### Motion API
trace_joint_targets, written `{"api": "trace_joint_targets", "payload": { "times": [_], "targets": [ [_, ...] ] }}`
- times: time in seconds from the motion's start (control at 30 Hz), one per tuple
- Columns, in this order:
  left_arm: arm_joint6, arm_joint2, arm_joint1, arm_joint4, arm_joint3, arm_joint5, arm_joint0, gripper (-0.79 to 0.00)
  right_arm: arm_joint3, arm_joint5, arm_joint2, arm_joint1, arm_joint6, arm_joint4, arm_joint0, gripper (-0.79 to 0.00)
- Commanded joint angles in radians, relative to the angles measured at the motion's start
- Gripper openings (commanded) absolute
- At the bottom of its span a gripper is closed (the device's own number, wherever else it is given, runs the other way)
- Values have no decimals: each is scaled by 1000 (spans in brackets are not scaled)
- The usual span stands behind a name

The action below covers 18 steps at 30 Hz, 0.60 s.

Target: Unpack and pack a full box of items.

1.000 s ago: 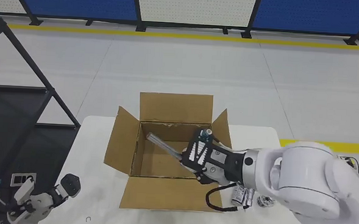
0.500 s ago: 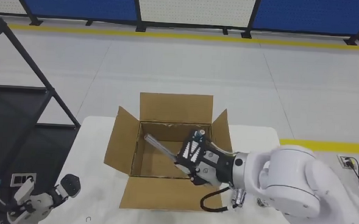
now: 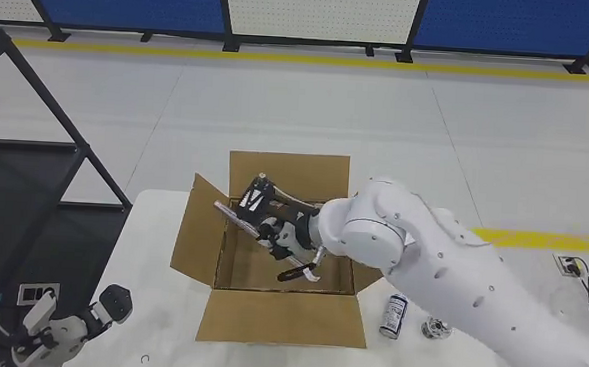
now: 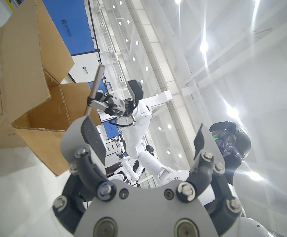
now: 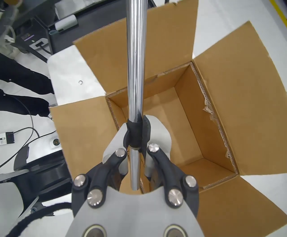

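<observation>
A robot's right gripper (image 5: 135, 132) holds a metal rod (image 5: 135, 56) over an open cardboard box (image 5: 235, 74), its two black-padded fingers (image 5: 146, 129) pinching the shaft from either side partway along its length. The rod is a straight, round bar with a mirror-bright chrome finish that carries long pale reflections down its side. The longer part runs out ahead of the fingers and a shorter stub passes back between them toward the wrist. From above, the rod (image 3: 231, 214) lies tilted over the box's (image 3: 288, 173) rear left corner, its free end reaching past the left wall above the raised side flap. The box stands with all four flaps folded outward on a white table (image 3: 149, 276). The left gripper (image 4: 145, 132) sits low beside the table's near left corner, well apart from the box, its ribbed fingers spread wide with nothing between them. A small can (image 3: 394, 316) lies on its side on the table just right of the box's front flap.
</observation>
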Motion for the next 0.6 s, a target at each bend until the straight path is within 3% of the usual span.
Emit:
{"api": "trace_joint_targets", "payload": {
  "times": [0.0,0.17,0.33,0.57],
  "targets": [
    [0,0,0,0,0,0,0,0,58,32,-48,-33,16,-61,24,-785],
    [0,0,0,0,0,0,0,0,181,102,-128,-114,37,-127,50,-785],
    [0,0,0,0,0,0,0,0,325,89,-175,-188,100,-127,61,-785],
    [0,0,0,0,0,0,0,0,334,91,-177,-192,106,-126,62,-785]
  ]
}}
